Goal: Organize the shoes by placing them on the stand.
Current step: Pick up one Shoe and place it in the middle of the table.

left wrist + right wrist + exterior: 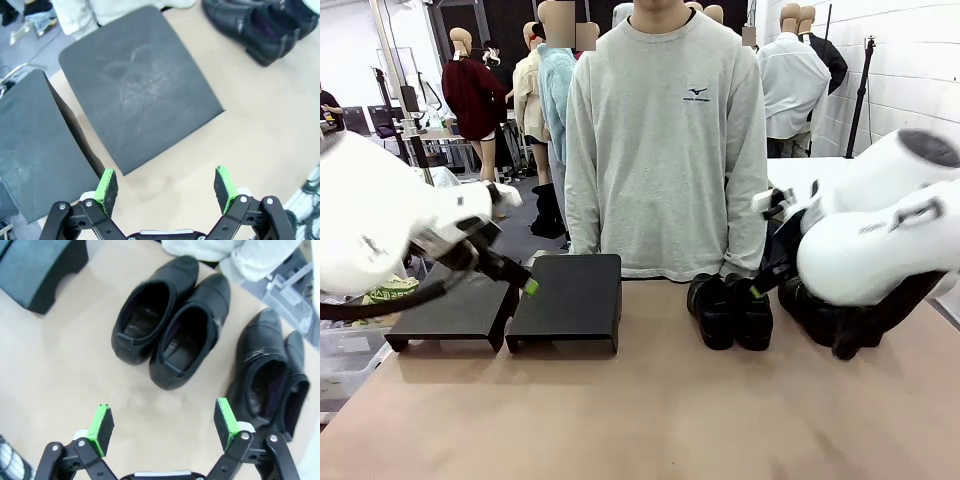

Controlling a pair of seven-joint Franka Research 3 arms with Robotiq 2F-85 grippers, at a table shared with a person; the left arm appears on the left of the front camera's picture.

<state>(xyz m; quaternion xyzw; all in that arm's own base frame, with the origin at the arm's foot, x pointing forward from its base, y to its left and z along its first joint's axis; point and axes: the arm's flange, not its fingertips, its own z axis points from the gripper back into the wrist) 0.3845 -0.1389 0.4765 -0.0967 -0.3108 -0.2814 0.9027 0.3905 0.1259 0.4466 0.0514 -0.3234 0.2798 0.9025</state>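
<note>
Two pairs of black glossy shoes stand on the table's right half. In the right wrist view, one pair [170, 327] lies side by side straight ahead and the other pair [270, 377] sits to the right. My right gripper [165, 422] hovers open above the table just short of them, holding nothing. The front view shows the nearer pair [730, 310], with my right gripper [760, 285] just beside it. The stand is two matte black risers [568, 298] [450, 310] at the left. My left gripper [166, 186] hangs open and empty over the right riser's [140, 100] near edge.
A person in a grey sweatshirt [665, 140] stands at the far edge of the table, between the risers and the shoes. The tan tabletop [650, 410] in front is bare. My right arm's white body [880, 250] covers part of the far right pair.
</note>
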